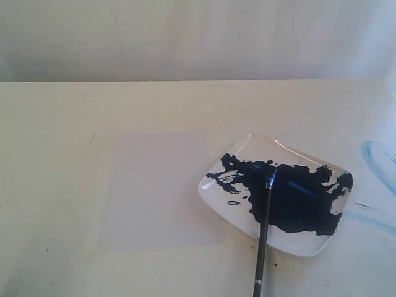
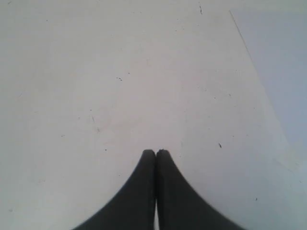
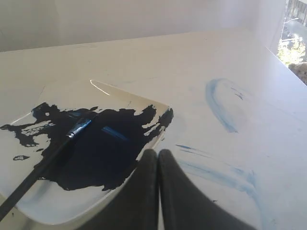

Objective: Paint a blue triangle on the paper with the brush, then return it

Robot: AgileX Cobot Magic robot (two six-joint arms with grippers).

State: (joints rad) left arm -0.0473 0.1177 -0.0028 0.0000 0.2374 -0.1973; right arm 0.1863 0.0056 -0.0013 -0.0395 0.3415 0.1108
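The brush (image 1: 263,232) lies with its tip in dark blue paint on a white plate (image 1: 303,247) at the right; its black handle sticks out over the plate's near rim. The right wrist view shows the brush (image 3: 45,160) lying free on the plate (image 3: 62,213). My right gripper (image 3: 158,152) is shut and empty, beside the plate's edge. The pale paper (image 1: 164,192) lies flat left of the plate, blank; no blue triangle shows on it. My left gripper (image 2: 155,152) is shut and empty over bare tabletop, with the paper (image 2: 283,62) off to one side. Neither gripper appears in the exterior view.
Faint light-blue smears (image 1: 377,164) mark the tabletop right of the plate, also seen as smears (image 3: 220,108) in the right wrist view. A pale wall (image 1: 198,37) backs the table's far edge.
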